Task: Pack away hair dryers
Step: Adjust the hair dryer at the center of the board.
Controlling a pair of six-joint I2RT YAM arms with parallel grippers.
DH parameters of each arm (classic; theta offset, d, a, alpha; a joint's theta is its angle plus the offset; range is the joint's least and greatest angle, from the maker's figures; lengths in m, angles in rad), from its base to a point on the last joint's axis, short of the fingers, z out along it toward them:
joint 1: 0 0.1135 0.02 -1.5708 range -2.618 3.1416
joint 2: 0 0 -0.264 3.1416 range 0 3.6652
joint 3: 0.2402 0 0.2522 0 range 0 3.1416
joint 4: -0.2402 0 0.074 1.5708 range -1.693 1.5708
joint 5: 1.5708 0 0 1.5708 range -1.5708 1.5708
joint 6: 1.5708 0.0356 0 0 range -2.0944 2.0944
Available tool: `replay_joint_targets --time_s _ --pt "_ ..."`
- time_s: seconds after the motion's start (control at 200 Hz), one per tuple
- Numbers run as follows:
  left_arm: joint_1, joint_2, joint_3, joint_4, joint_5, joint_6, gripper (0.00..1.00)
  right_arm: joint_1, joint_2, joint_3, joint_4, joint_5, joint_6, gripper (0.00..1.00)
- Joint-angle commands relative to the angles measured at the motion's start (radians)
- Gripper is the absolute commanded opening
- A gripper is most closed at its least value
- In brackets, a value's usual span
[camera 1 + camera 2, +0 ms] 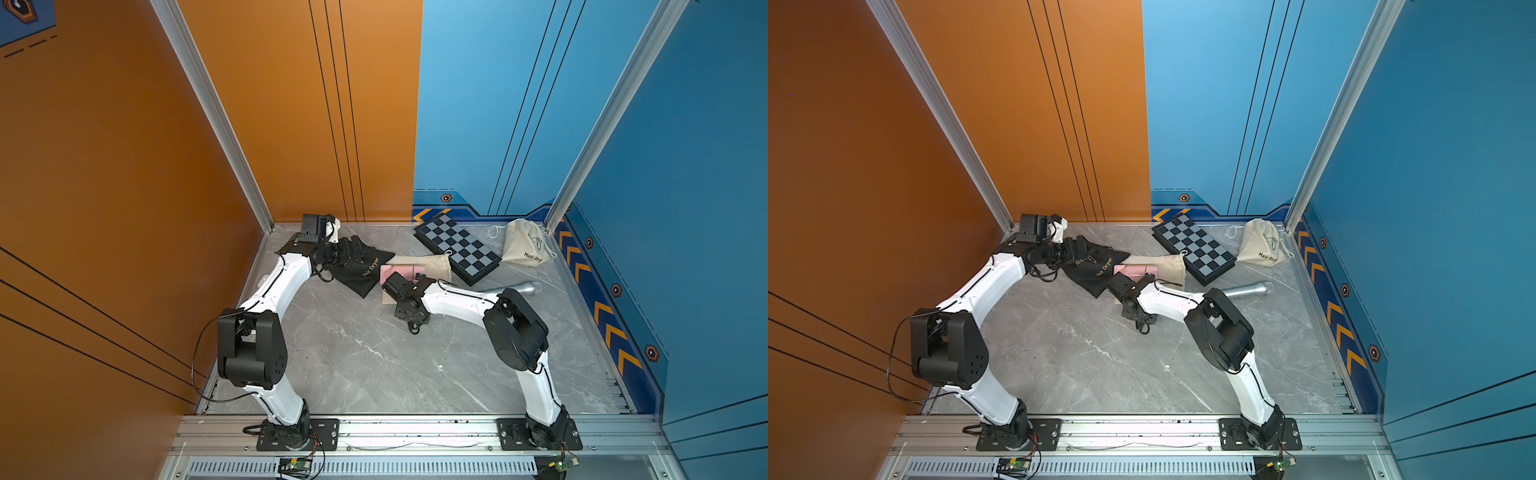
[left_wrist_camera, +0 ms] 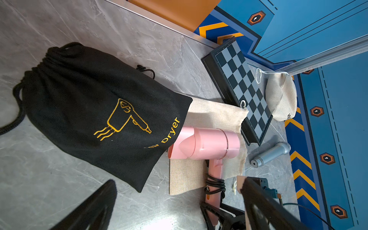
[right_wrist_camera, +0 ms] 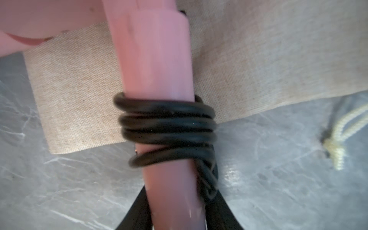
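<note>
Plainly the pink hair dryer is the one in hand. In a top view it lies just right of centre, a little below mid-height, flat on an empty beige drawstring bag, its nozzle end tucked under a corner of the black "Hair Dryer" bag.

Its shell looks like hard, smooth plastic, so I judge it light and stiff but slippery. The barrel seems too broad to pinch. The handle is the place to take it, near the black cord wound round it, whose coils should check any sliding. The handle may fold at its joint, so the barrel could swing once lifted.

The right pincer has its jaws either side of the handle's end, close against it. Whether they pinch it I cannot tell. The left pincer stands wide apart over the black bag, empty.

Beyond lie a chessboard, a silver microphone and a filled beige bag on the grey surface.
</note>
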Motion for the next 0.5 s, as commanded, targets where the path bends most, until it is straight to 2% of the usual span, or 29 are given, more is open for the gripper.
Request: replay_joint_targets --time_s 0.0,0.11,0.24,0.34,0.495 --pt "0.001 -0.033 0.018 0.008 0.049 0.016 1.00 0.009 -0.127 -0.067 -0.025 0.112 -0.105 0.12" --pt "-0.014 -0.040 0.042 0.009 0.057 0.052 0.99 0.011 -0.207 -0.107 -0.020 0.153 -0.180 0.10" --pt "-0.018 -0.035 0.072 0.009 0.125 0.077 0.99 0.019 -0.285 -0.148 0.020 0.206 -0.297 0.02" --pt "-0.019 -0.015 0.106 0.009 0.180 0.094 0.99 0.020 -0.320 -0.183 0.060 0.245 -0.389 0.00" --pt "-0.019 0.021 0.136 0.009 0.214 0.090 0.99 0.000 -0.359 -0.234 0.107 0.214 -0.470 0.00"
